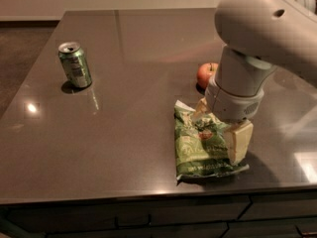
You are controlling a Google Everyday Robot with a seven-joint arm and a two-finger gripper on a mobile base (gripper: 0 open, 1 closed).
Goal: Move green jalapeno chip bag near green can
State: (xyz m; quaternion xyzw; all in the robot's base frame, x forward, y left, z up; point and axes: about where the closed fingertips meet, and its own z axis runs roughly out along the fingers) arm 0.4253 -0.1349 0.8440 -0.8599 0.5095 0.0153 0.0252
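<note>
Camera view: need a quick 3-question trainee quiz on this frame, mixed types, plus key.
1. True or false: the green can stands upright, left of the green jalapeno chip bag.
2. Fill in: the apple sits just ___ the bag, farther from the camera.
3. The gripper is down over: A) the can B) the bag C) the apple.
Key: 1 true; 2 behind; 3 B.
</note>
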